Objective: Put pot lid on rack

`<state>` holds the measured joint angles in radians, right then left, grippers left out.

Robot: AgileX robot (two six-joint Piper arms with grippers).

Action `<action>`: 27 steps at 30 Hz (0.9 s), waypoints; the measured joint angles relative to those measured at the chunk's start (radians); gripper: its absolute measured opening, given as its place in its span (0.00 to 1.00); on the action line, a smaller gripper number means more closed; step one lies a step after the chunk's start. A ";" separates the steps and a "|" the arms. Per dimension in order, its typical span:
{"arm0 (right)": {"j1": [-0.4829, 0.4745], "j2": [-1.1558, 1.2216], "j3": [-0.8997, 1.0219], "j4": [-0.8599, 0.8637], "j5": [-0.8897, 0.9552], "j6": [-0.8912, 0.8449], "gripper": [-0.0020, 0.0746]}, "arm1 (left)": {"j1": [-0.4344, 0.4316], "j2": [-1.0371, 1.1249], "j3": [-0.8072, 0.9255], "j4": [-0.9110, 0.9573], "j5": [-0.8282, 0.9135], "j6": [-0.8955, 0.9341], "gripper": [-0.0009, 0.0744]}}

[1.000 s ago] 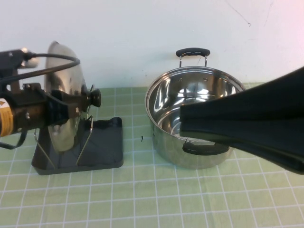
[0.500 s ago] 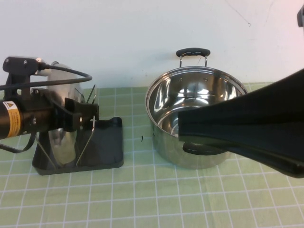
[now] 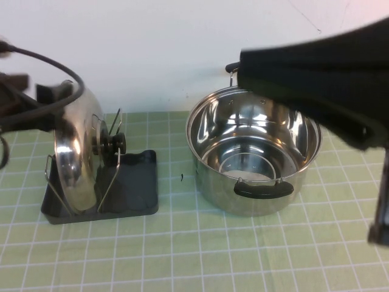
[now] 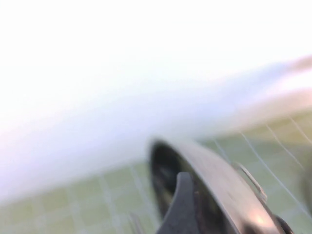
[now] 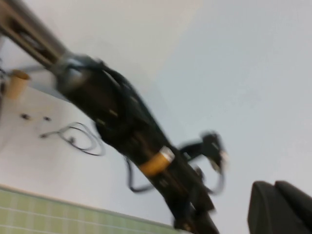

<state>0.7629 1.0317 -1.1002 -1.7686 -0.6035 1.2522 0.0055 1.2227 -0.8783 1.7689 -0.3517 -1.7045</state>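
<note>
The pot lid (image 3: 74,155) stands in the rack (image 3: 130,188) (on edge); the grippers' states: left, cannot tell; right, shut on nothing.

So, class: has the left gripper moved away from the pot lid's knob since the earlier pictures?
Yes. The left gripper has pulled back toward the left edge, away from the rack, leaving the pot lid standing in the wire loops.
</note>
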 joint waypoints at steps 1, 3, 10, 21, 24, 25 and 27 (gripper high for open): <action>0.000 0.000 0.000 -0.001 0.030 -0.005 0.03 | 0.000 -0.033 0.000 0.000 0.025 0.018 0.72; 0.000 -0.002 0.000 -0.001 0.085 -0.007 0.03 | 0.000 -0.087 0.000 -0.002 0.098 0.053 0.70; -0.007 -0.054 0.002 -0.001 0.377 -0.134 0.03 | 0.000 -0.292 0.000 -0.092 0.574 0.238 0.44; -0.008 -0.091 0.002 0.236 1.295 -1.074 0.03 | 0.000 -0.462 0.000 -1.036 1.153 1.030 0.02; -0.008 -0.094 0.002 0.516 1.547 -1.290 0.03 | 0.000 -0.548 0.000 -1.356 1.151 1.250 0.02; -0.008 -0.102 0.002 0.631 1.593 -1.328 0.03 | 0.000 -0.584 0.005 -1.460 1.144 1.330 0.01; -0.008 -0.123 0.002 0.870 1.654 -1.389 0.03 | 0.000 -0.660 0.028 -1.646 1.120 1.460 0.01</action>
<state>0.7546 0.9088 -1.0978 -0.8989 1.0503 -0.1373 0.0055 0.5631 -0.8500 0.1232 0.7687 -0.2441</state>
